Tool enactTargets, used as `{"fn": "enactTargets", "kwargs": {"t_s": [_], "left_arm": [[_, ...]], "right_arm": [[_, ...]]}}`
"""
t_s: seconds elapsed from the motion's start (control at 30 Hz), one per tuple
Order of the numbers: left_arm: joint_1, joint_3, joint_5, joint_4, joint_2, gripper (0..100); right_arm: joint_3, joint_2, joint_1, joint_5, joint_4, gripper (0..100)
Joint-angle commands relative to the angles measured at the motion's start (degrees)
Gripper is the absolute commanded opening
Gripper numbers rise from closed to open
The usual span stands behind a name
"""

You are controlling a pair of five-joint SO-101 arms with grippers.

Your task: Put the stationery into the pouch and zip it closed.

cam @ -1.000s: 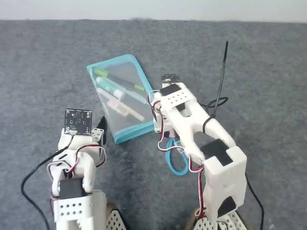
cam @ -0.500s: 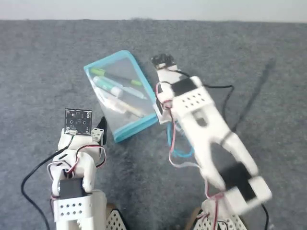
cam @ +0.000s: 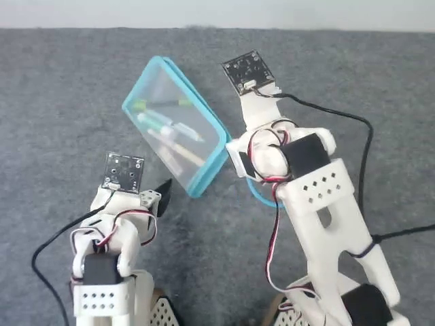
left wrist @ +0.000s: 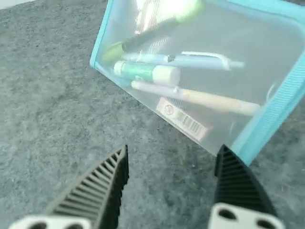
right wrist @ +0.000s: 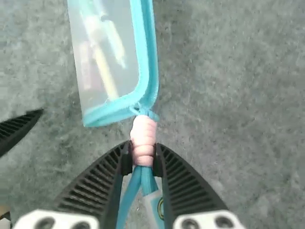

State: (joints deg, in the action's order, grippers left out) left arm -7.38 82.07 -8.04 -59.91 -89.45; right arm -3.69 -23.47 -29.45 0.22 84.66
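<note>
The clear pouch [cam: 173,125] with a teal zip edge is tilted, its zip end held up off the grey mat. Inside it are a green marker [left wrist: 162,21], a glue stick [left wrist: 145,72], a light blue pen [left wrist: 200,59] and a cream pencil [left wrist: 205,99]. My right gripper [right wrist: 142,152] is shut on the pink zipper pull [right wrist: 143,136] at the pouch's near right corner [cam: 221,163]. A blue cord [right wrist: 136,188] trails from the pull between the fingers. My left gripper [left wrist: 174,152] stands open just short of the pouch's near edge, holding nothing.
A loop of blue cord [cam: 262,197] lies under the right arm. A black cable [cam: 340,115] runs from the right wrist camera toward the right. Bare grey mat [cam: 68,88] lies all around the pouch.
The right arm rose and turned its wrist, lifting the pouch's corner so the pouch rotated and shifted. The left arm edged toward the pouch.
</note>
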Motion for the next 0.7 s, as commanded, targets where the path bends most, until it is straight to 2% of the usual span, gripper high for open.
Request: {"fn": "enactTargets", "kwargs": {"t_s": [0.0, 0.17, 0.33, 0.5, 0.67], "left_arm": [[3.2, -2.1, -1.3, -0.2, -0.1, 28], [7.1, 0.6, -1.3, 1.5, -0.4, 28], [7.5, 1.1, -1.2, 2.7, -0.4, 28], [7.8, 1.3, -0.9, 3.0, -0.4, 28], [11.6, 1.9, -0.9, 3.0, -0.4, 28]], "right_arm": [[9.7, -0.3, 0.5, -1.9, 3.2, 0.6], [20.7, 4.7, 0.3, -1.8, 9.3, 0.6], [31.8, 11.6, 0.0, -0.8, 14.9, 0.6], [40.1, 16.6, -4.0, -2.3, 17.9, 0.6], [42.5, 19.8, -7.6, -3.1, 18.0, 0.6]]}}
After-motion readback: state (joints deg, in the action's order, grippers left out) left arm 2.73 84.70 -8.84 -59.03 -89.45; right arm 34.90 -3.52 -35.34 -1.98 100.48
